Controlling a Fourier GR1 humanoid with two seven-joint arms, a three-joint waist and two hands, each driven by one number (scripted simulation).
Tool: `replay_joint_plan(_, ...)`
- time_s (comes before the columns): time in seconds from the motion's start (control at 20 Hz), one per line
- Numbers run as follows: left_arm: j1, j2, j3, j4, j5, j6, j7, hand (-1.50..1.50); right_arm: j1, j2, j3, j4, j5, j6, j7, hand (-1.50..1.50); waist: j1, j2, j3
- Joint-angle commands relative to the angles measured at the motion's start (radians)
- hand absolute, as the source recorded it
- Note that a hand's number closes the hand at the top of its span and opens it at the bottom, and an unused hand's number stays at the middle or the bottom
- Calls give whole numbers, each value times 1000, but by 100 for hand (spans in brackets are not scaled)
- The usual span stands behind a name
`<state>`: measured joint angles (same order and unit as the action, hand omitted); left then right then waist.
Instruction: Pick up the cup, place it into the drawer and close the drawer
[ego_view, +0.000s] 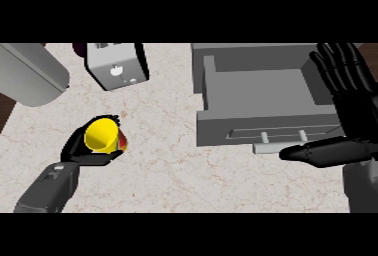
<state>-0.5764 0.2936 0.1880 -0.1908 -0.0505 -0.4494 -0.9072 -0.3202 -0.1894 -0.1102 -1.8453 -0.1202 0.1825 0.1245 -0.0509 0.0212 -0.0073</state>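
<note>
A yellow cup (102, 134) with a red outside lies tilted in my left hand (90, 151), whose fingers and thumb curl round it at the counter's left middle. The grey drawer (258, 125) stands pulled open at the right, its inside bare and its front panel with a handle facing me. My right hand (347, 100) is open beside the drawer's right wall, fingers straight and pointing away, thumb stretched left just below the drawer's front corner. The cup is well left of the drawer, apart from it.
A grey toaster-like appliance (117, 65) stands at the back, left of the drawer. A large grey rounded container (29, 75) sits at the far left edge. The marble counter (192, 180) stretches between my two arms.
</note>
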Motion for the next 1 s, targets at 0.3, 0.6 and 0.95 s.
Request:
replay_joint_plan(0.3,29,-22,34,-79,2,154,-296,150,55,-10,-5,-17,-5,23,-17,-150,3,-4,2)
replay_joint_plan(0.6,87,-128,198,-84,140,411,-318,150,-14,-28,-44,39,-9,-2,16,-150,36,-7,2)
replay_joint_plan(0.95,0,-154,126,-199,121,220,-248,150,93,-23,-27,-38,-10,31,-18,-150,40,-22,7)
